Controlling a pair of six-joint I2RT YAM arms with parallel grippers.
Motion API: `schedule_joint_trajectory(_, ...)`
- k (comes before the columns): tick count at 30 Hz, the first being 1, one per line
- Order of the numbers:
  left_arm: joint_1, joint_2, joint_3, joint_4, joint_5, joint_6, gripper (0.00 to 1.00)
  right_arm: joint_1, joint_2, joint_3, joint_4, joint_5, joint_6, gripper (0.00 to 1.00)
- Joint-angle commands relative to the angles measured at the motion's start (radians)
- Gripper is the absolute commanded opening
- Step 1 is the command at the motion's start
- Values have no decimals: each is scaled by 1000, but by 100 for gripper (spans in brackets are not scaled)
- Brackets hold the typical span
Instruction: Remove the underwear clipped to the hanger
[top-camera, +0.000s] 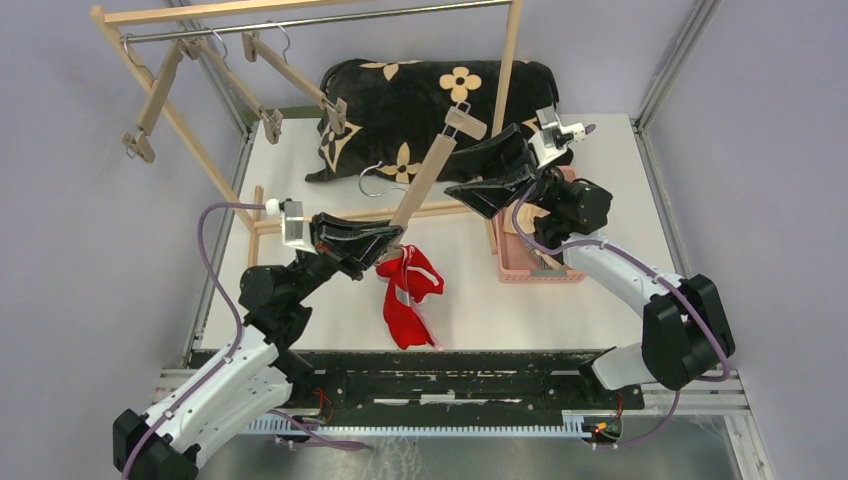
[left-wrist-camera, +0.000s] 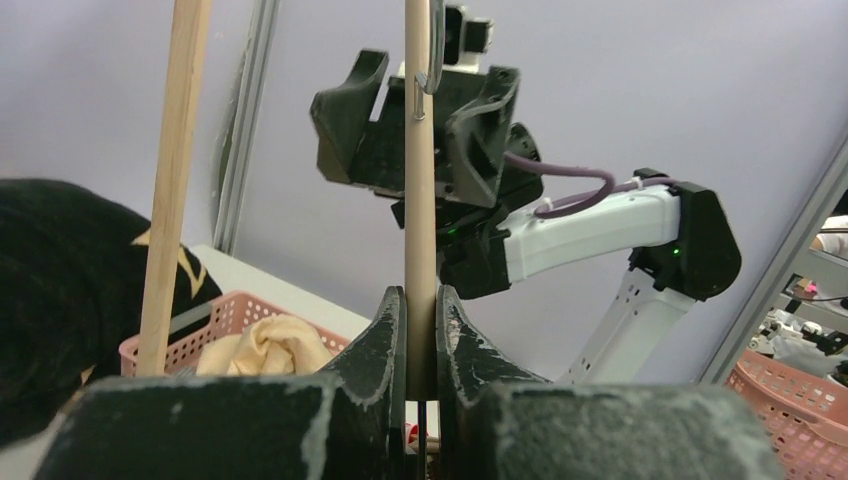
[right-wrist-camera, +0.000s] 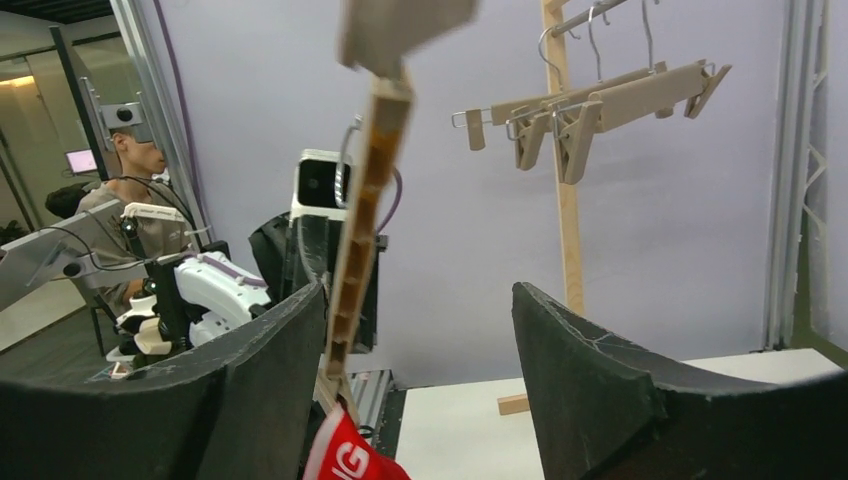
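Steadying the pale wooden hanger (top-camera: 425, 180) at centre, the left claw (top-camera: 392, 242) is clenched on it; the right claw (top-camera: 485, 172) is released, presumably for gripping the hanger's free upper end.

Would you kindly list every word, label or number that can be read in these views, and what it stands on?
"IG": white letters on the red underwear, right wrist view; only partly in view, so probably part of a longer word.
White label on that garment, top view: too small to read.
Cushion: flower marks only, no text.
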Motion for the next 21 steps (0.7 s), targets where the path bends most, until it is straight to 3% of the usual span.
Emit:
schedule_joint_trajectory(1, -2, 46, -4, 86, 11, -10, 3, 24, -10, 30, 47, -15, -6, 77)
schedule_joint_trajectory(11, -5, 102, -14, 141, 40, -50, 3, 38, 14, 59, 43, -1, -18, 72)
schedule_joint_trajectory(14, -5, 104, -19, 148, 37, -52, 3, 39, 20, 66, 29, -2, -23, 57)
schedule_joint_trajectory(18, -4, 119, -24, 175, 32, -58, 3, 41, 25, 75, 1, -11, -33, 18)
schedule_joint_trajectory(19, -6, 126, -24, 184, 32, -62, 3, 43, 27, 76, -5, -12, -36, 12)
schedule_joint_trajectory(21, -8, 144, -20, 201, 40, -73, 3, 45, 26, 79, -18, -12, -44, 11)
